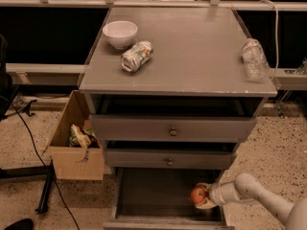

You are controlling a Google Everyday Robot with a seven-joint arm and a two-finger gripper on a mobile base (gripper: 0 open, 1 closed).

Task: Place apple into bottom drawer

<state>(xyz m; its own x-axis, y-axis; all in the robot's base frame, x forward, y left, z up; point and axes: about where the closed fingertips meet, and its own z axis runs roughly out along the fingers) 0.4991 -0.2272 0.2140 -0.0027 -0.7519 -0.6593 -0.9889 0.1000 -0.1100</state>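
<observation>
The red-orange apple (197, 195) sits between the fingers of my gripper (203, 196), low inside the open bottom drawer (153, 195) near its right wall. The gripper is shut on the apple, and my white arm reaches in from the lower right. The drawer is a shallow grey tray pulled out under two upper drawers with round knobs. I cannot tell whether the apple touches the drawer floor.
On the cabinet top stand a white bowl (120, 33), a crushed can (136, 56) and a plastic bottle (253, 58) at the right edge. A cardboard box (76, 143) with trash stands on the floor to the left. Cables run across the floor at left.
</observation>
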